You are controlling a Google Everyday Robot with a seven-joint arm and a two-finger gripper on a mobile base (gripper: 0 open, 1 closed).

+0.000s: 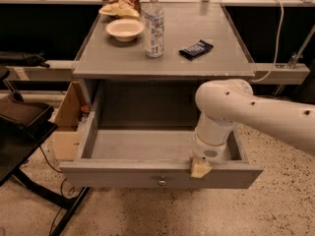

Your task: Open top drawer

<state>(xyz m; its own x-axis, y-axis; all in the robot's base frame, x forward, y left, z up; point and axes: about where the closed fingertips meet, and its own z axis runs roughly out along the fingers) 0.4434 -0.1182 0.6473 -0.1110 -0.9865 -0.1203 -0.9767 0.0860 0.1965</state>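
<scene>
The top drawer (123, 175) is a wide grey wooden drawer with a small round metal knob (161, 182) at the centre of its front. It stands pulled far out from under the grey table (162, 58), and its plain grey interior is bare. My gripper (200, 168) reaches down from the white arm (246, 114) and sits on the top edge of the drawer front, right of the knob. A tan fingertip (199, 169) shows over the front edge.
On the table stand a clear water bottle (154, 24), a white bowl (125, 29), a chip bag (121, 1) and a dark snack packet (196, 49). A cardboard box (66, 127) sits left of the drawer. A black chair (22, 127) is at far left.
</scene>
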